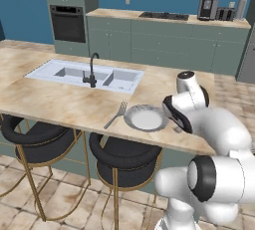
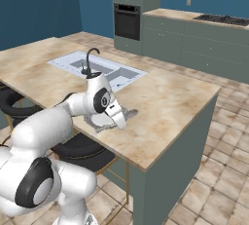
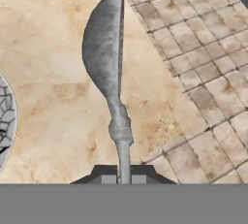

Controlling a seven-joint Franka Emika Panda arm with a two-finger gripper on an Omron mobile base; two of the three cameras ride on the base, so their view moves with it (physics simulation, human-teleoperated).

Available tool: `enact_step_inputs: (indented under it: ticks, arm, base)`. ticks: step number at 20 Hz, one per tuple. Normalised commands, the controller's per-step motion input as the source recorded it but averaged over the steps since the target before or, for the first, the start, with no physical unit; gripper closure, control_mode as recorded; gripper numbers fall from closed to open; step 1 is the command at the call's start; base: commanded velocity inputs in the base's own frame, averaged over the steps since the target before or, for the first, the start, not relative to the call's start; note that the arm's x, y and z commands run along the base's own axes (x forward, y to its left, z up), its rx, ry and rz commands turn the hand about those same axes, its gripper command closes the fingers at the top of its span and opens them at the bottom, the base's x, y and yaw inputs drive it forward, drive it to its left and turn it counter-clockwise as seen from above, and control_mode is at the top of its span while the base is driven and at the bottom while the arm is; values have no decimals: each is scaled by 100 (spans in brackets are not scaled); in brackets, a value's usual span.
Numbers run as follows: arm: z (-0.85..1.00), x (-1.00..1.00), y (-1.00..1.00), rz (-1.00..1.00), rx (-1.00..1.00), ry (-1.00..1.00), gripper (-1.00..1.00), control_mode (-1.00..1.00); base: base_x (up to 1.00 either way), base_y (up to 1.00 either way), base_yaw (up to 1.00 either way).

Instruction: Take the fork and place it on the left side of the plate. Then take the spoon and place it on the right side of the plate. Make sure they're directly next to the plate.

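Three views, taken in turn. Left base view: the plate lies near the front edge of the tabletop, with the fork just beside its left rim, tines pointing away from the camera. The arm bends forward over the plate's right side, its wrist hiding the end effector and most of what lies there; a small grey piece shows below the wrist, too little to identify. A sink with a dark faucet sits farther back.

Right base view: the arm reaches across the tabletop's near edge with the hand tilted downward. It covers most of the plate; a grey sliver juts out at the wrist, hard to make out.

Hand view: the end effector is closed on the spoon, pinching the handle between both fingertips. The bowl appears edge-on, above the tabletop's edge, tiled floor beyond. The plate's rim is cut off at left.
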Motion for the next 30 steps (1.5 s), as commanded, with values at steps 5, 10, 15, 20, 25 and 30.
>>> enact_step_inputs:
  ticks: [5, 10, 15, 20, 25, 30]
  arm:
    - [-18, 12, 0, -11, 2, 0, 100, -100]
    - [-20, 0, 0, -6, 3, 0, 100, -100]
    - [-15, 0, 0, -1, 3, 0, 100, -100]
    - [-12, 6, 0, 0, 3, 0, 100, -100]
    - [-19, 21, 0, 0, 1, 0, 100, -100]
    - [-25, 27, 0, 0, 1, 0, 100, -100]
  base:
    - [0, 0, 0]
    - [0, 0, 0]
    - [0, 0, 0]
    - [0, 0, 0]
    - [0, 0, 0]
    - [0, 0, 0]
